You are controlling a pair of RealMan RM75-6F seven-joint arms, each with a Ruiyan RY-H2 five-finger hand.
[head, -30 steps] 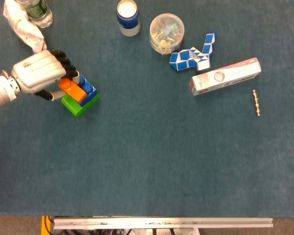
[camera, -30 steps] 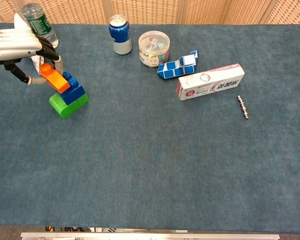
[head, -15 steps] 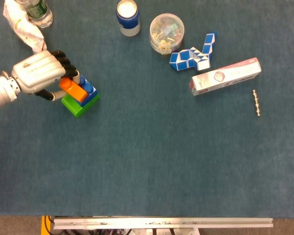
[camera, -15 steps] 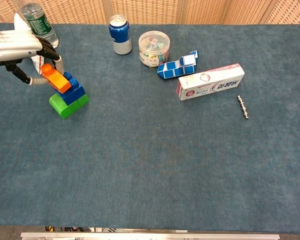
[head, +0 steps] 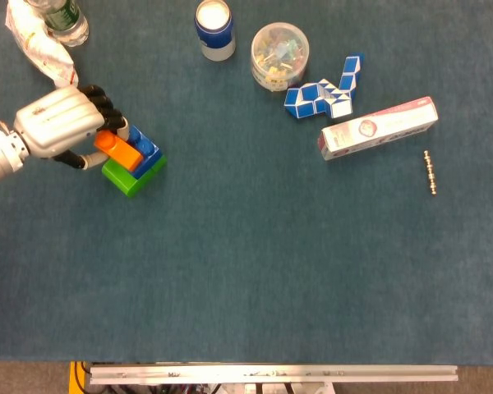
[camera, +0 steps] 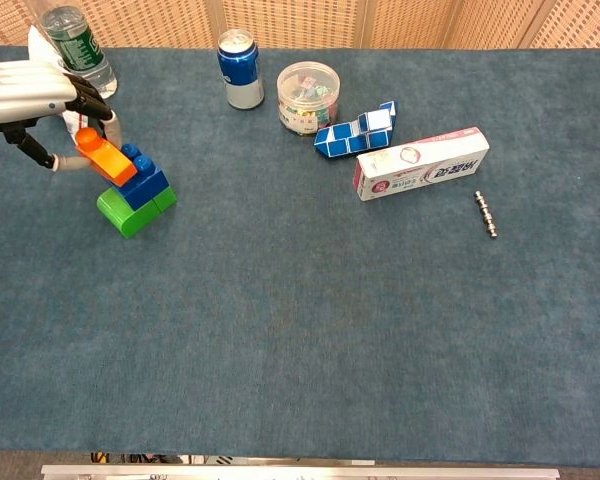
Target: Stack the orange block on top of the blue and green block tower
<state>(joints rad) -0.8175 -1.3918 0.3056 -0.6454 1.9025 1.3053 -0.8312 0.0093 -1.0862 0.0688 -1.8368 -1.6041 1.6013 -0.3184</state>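
1. The left hand sits near the table's far left corner, fingers curled around the outer end of the orange block; looks like a pinch, but neither view shows a clean contact line, so that's my read. No right hand in either view.
2. The orange block juts out from the fingertips toward the table's middle, long axis slanting toward the near right. It sits over the blue block, which is seated on the green block.
3. What the next move turns on: the orange overhangs the tower's hand side, so it isn't squared up yet.
4. The chest view shows its outer end tilted up; from the head view it looks flat.
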